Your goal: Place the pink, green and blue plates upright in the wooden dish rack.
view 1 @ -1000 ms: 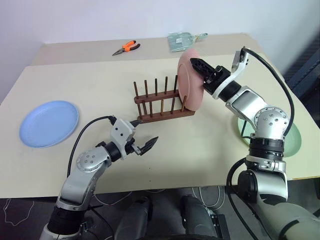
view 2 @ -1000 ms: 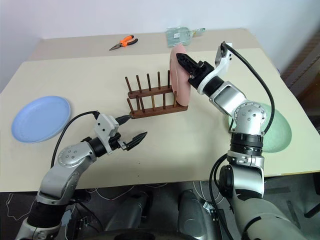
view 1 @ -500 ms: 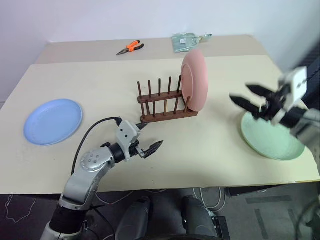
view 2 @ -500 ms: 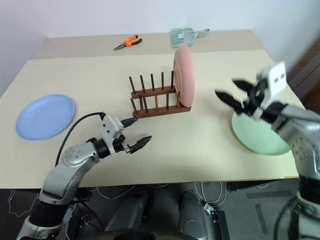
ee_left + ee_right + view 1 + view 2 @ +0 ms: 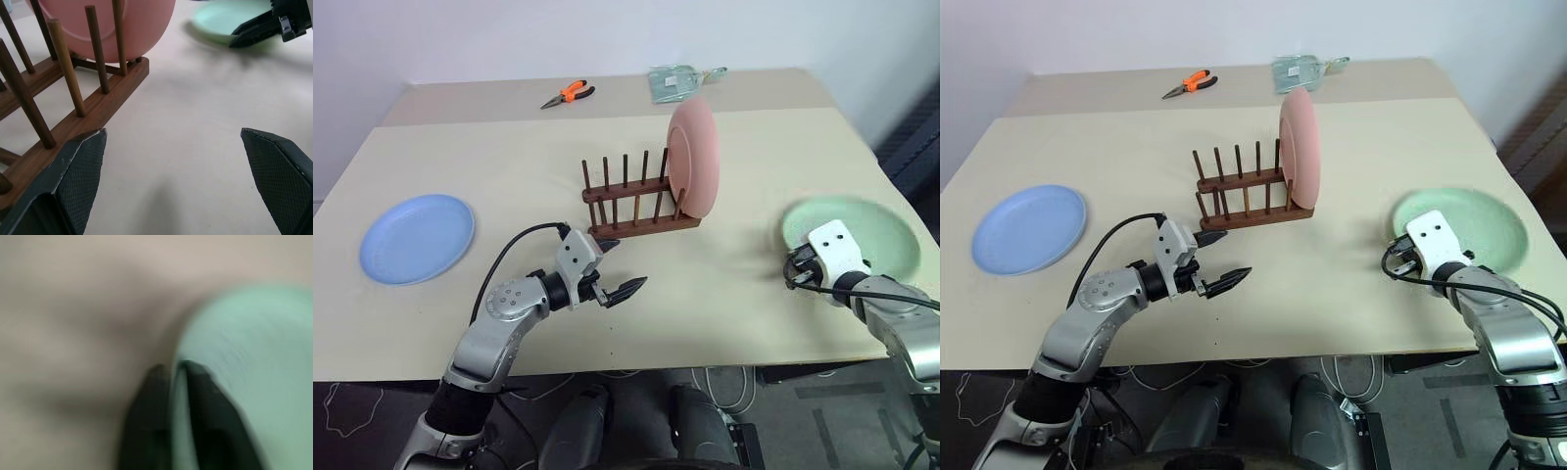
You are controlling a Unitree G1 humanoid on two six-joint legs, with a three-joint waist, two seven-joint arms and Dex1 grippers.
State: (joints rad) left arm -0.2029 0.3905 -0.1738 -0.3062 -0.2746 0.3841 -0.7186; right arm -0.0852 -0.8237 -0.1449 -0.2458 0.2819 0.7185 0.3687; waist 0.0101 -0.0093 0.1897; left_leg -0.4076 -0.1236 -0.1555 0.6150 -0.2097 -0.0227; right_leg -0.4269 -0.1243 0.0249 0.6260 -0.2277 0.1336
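Note:
The pink plate (image 5: 694, 162) stands upright at the right end of the wooden dish rack (image 5: 628, 212), mid-table. Flat on the table lie the blue plate (image 5: 417, 238), far left, and the green plate (image 5: 864, 228), far right. My left gripper (image 5: 625, 265) hovers open in front of the rack, pointing right; nothing is between its fingers (image 5: 80, 161). My right gripper (image 5: 173, 369) sits at the green plate's near-left rim, its fingers (image 5: 198, 382) drawn close with the green rim between them.
Orange-handled pliers (image 5: 568, 94) and a clear packet (image 5: 677, 80) lie on the far table behind the rack. The table's front edge runs just below both arms. Several rack slots left of the pink plate stand open.
My right gripper left the pink plate standing in the rack, swung right and down to the green plate's rim, and shut there. My left gripper edged a little to the right.

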